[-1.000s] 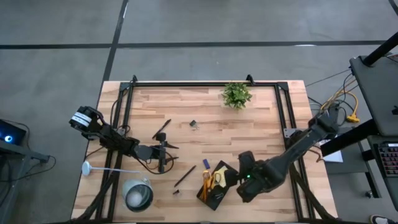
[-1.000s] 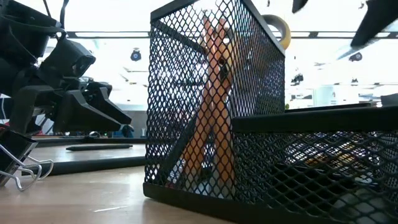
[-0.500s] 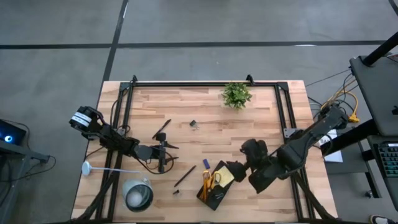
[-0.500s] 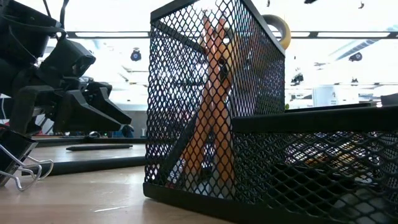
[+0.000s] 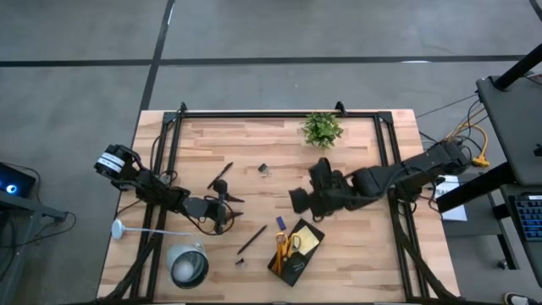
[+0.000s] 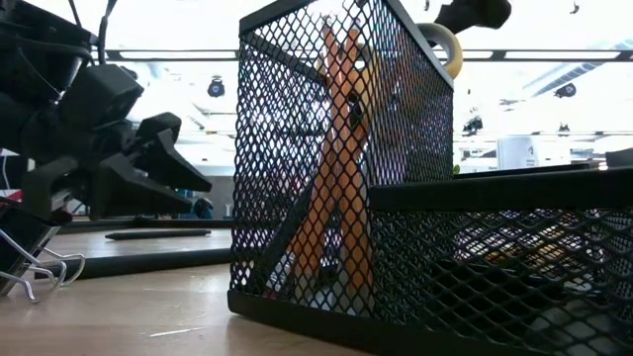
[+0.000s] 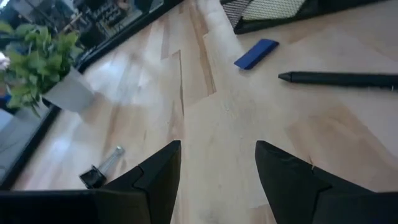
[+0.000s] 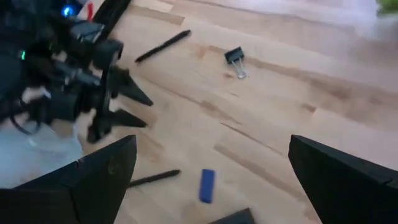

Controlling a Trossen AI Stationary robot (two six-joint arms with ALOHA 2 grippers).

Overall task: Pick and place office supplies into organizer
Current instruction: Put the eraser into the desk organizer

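The organizer (image 5: 296, 250), a black mesh tray, stands near the table's near edge and holds orange pencils (image 6: 341, 148), yellow-handled scissors (image 5: 288, 246) and a yellow sticky pad (image 5: 308, 241). Loose on the wood lie one black pen (image 5: 222, 172), another pen (image 5: 251, 240), a blue piece (image 5: 280, 223), a binder clip (image 5: 264, 170) and a tiny black piece (image 5: 240, 262). My right gripper (image 5: 301, 201) hovers open and empty above the table's middle, just beyond the organizer. My left gripper (image 5: 222, 203) is open left of centre, low over bare wood (image 7: 217, 180).
A green potted plant (image 5: 322, 129) stands by the far edge. The round lamp (image 5: 188, 264) sits at the near left corner, with its white stem (image 5: 140, 229) running left. A black frame (image 5: 254, 113) borders the table. Bare wood lies between the two grippers.
My right gripper has swung from the near right side, beside the organizer, toward the table's far left, and now hangs over the middle beyond the organizer. It has stayed open and empty. The organizer and loose items have not moved.
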